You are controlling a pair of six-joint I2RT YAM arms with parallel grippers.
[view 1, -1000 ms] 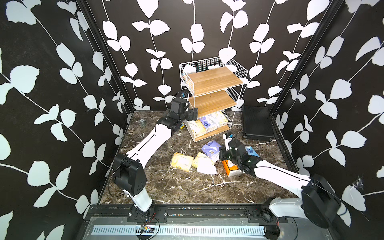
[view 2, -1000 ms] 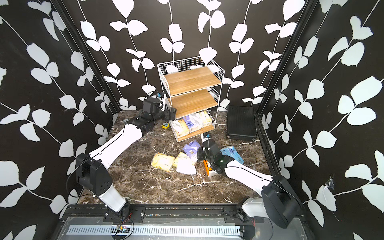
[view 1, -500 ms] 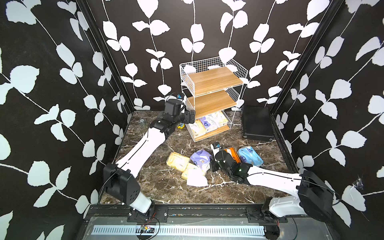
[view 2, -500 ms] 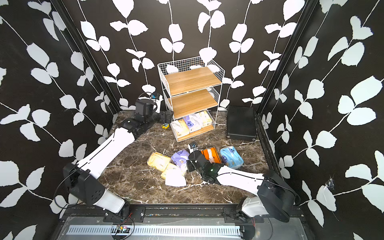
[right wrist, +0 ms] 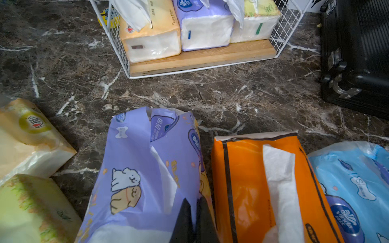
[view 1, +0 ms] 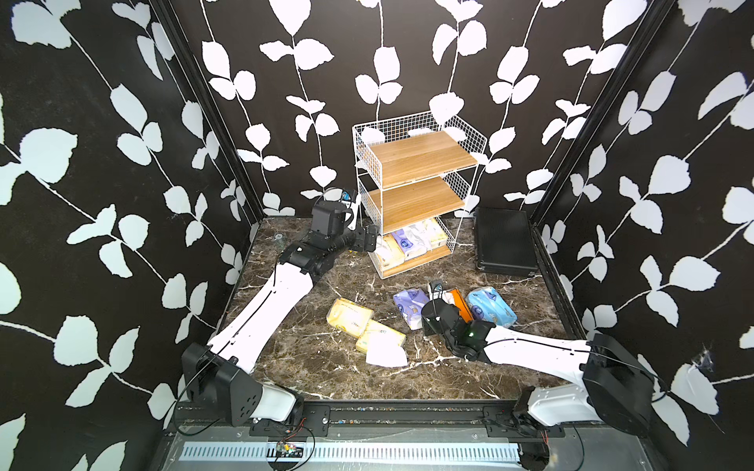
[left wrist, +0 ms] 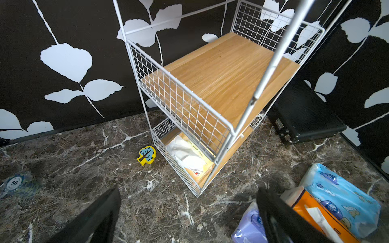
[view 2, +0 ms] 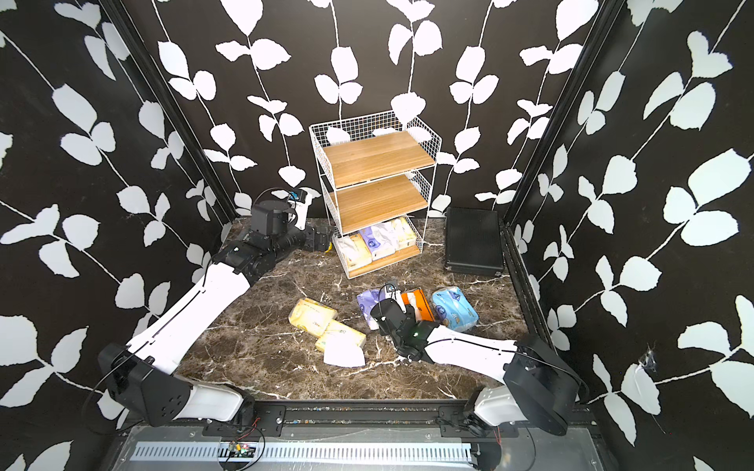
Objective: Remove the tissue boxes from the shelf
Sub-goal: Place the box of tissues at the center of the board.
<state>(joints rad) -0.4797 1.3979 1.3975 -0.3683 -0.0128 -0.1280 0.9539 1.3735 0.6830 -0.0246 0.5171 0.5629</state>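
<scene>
- Brown marble-look worktop, white-veined; black walls printed with white leaves close it in.
- White wire shelf with three wooden boards stands at the back.
- Three tissue packs sit side by side on its bottom board.
- On the worktop lie two yellow packs, a lilac pack, an orange pack, a blue pack.
- My left end effector is spread wide to the shelf's front left, at about middle-tier height.
- My right end effector is pinched closed over the lilac pack.
</scene>
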